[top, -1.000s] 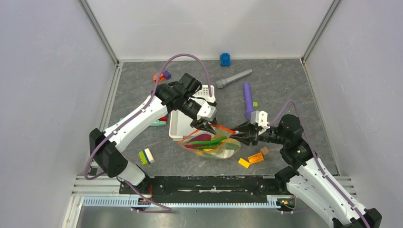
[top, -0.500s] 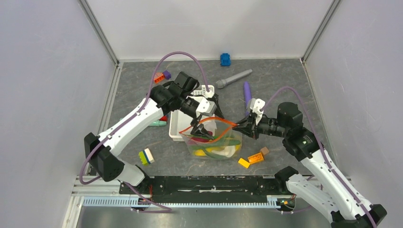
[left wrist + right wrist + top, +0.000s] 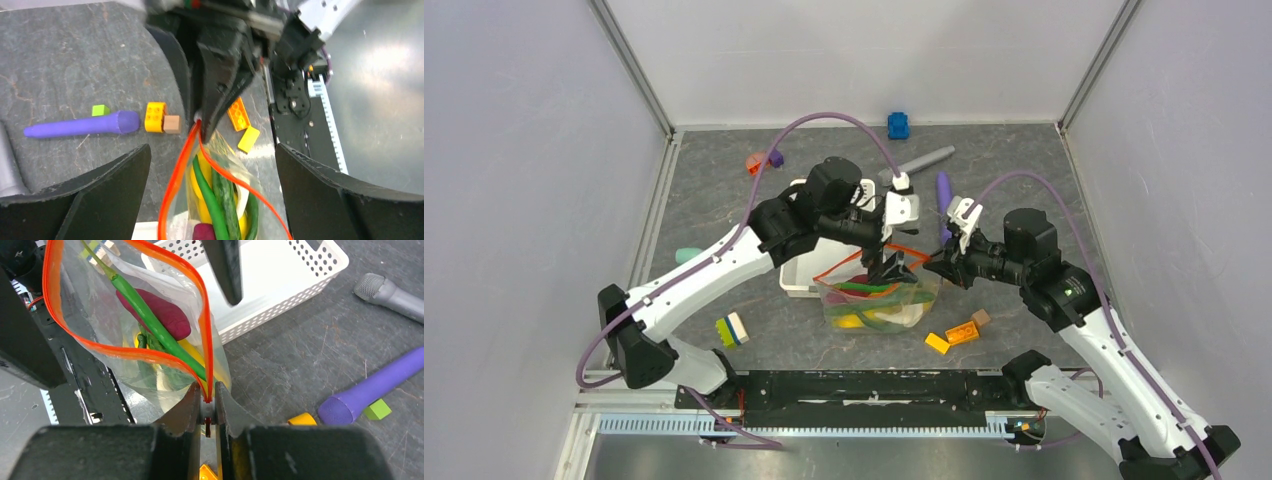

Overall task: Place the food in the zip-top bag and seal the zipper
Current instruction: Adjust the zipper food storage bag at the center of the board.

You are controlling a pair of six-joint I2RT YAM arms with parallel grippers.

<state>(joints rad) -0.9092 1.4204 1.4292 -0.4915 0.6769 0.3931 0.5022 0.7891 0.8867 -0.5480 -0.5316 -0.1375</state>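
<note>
The clear zip-top bag [image 3: 879, 300] hangs upright at the table's middle, its mouth gaping. My right gripper [image 3: 206, 399] is shut on the right end of the orange-red zipper [image 3: 209, 355]. Inside lies the food: a purple-red sweet potato [image 3: 160, 312], a green bean [image 3: 210, 195], a cucumber [image 3: 227, 195] and yellow pieces [image 3: 200, 170]. Directly above the bag's mouth my left gripper [image 3: 211, 150] stands wide open, a finger on either side, touching nothing. In the top view it [image 3: 894, 262] hovers close to the right gripper [image 3: 934, 265].
A white slotted basket [image 3: 802, 262] stands just left of the bag. A long purple cylinder [image 3: 943, 195] and a grey microphone [image 3: 919, 162] lie behind. Orange and yellow blocks [image 3: 954, 335] sit near the bag's front right, and more blocks [image 3: 732, 328] front left.
The left gripper let go of the bag's mouth, opened wide and swung right over the bag. The right gripper closed tighter on the zipper end and the bag stayed upright.
</note>
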